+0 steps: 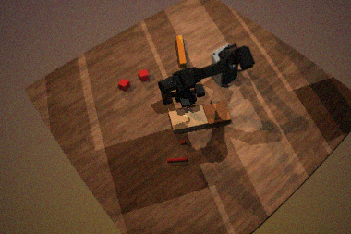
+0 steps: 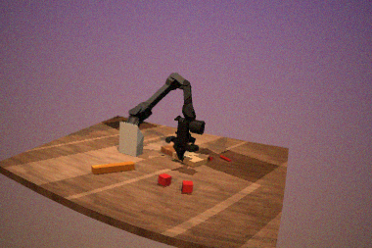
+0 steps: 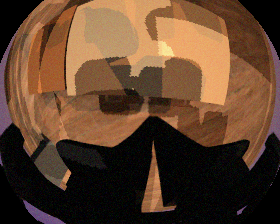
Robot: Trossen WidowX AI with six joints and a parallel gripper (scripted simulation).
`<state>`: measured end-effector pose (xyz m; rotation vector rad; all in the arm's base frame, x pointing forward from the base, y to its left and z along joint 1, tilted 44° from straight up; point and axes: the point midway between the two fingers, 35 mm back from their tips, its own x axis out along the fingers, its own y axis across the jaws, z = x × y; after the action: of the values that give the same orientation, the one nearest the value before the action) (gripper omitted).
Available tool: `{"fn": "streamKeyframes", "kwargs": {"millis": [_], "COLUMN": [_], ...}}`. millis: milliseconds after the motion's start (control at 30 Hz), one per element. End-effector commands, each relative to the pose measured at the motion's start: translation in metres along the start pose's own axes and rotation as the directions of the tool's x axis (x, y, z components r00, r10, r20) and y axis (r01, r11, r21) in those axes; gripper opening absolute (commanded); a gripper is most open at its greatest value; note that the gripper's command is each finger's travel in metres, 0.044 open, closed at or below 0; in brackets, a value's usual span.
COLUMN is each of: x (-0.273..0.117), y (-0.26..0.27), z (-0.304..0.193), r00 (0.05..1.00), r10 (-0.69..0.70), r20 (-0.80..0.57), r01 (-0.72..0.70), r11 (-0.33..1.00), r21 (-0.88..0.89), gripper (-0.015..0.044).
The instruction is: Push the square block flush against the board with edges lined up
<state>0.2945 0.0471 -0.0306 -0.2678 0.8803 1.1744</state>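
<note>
The pale board [image 1: 180, 120] [image 2: 198, 160] [image 3: 191, 45] lies flat on the table. The orange-brown square block [image 1: 222, 112] [image 2: 167, 150] [image 3: 52, 65] lies at its end, on the base side. A thin dark line shows between them in the wrist view; I cannot tell whether they touch fully. Their long edges look nearly in line. My gripper [image 1: 186, 104] [image 2: 181, 159] [image 3: 152, 120] is shut and empty. It points down beside the board's long side, the side toward the red cubes. Whether it touches the board is unclear.
Two red cubes [image 1: 124, 84] [image 2: 187, 186] and an orange bar [image 1: 181, 52] [image 2: 113, 168] lie on the gripper's side of the board. A small red piece [image 1: 183, 141] [image 2: 210, 158] and a thin red rod [image 1: 177, 160] [image 2: 225, 158] lie beyond the board's other long side.
</note>
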Motion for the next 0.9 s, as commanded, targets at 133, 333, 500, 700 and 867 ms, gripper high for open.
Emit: {"fn": "streamKeyframes", "kwargs": {"millis": [133,333,500,700,867], "x": [0.017,0.017,0.017,0.017,0.017], "y": [0.005,0.005,0.004,0.004,0.004], "z": [-0.002,0.006,0.014,0.024,0.028], "r00": [1.000,1.000,1.000,1.000,1.000], "r10": [0.011,0.011,0.011,0.011,0.011], "r20": [0.002,0.002,0.002,0.002,0.002], "r01": [-0.011,-0.011,-0.011,-0.011,-0.011], "r11": [1.000,1.000,1.000,1.000,1.000], "r21": [0.015,0.015,0.015,0.015,0.015], "gripper": [0.0000,0.0000,0.0000,0.0000,0.0000]}}
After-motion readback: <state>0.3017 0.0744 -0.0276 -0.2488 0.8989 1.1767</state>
